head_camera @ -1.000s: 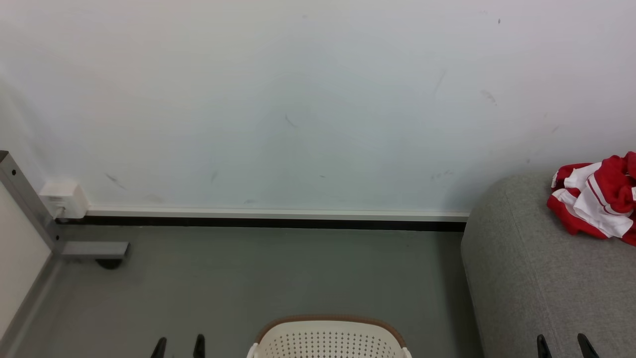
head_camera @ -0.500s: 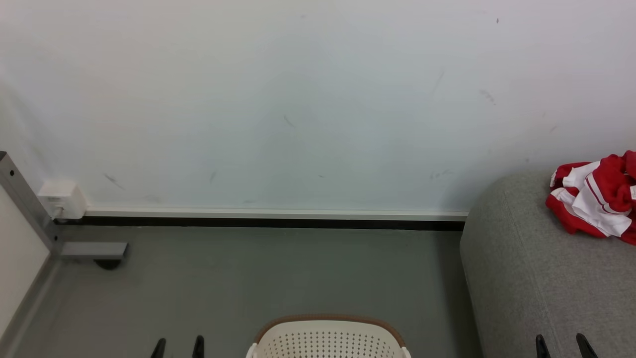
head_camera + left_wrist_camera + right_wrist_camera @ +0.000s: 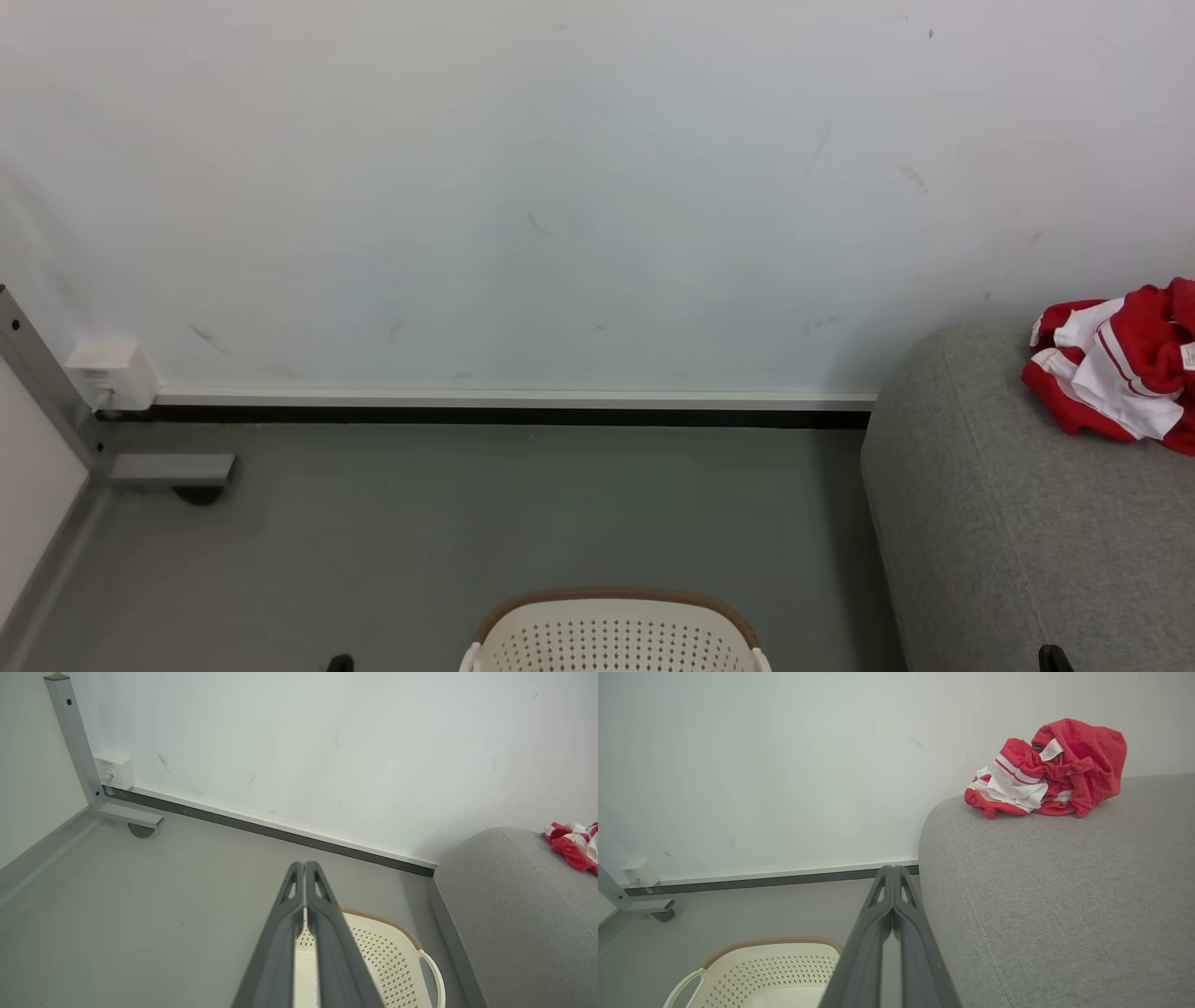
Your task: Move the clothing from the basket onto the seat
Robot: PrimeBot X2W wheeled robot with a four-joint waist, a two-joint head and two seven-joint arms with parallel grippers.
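A pale wall [image 3: 560, 187] rises behind the grey floor [image 3: 467, 523]. The grey seat [image 3: 1008, 541] stands at the right, by the wall. The basket [image 3: 611, 635] sits on the floor beside it. The clothing [image 3: 1045, 772] lies crumpled on the seat's top, well apart from the basket. The left tool [image 3: 304, 865] and right tool [image 3: 893, 869] each have fingers pressed fully together, gripping nothing.

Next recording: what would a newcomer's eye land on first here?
The bright red and white clothing lies crumpled on the grey seat, near the wall. Next comes the cream basket on the floor beside the seat. The left gripper and right gripper both have jaws shut.
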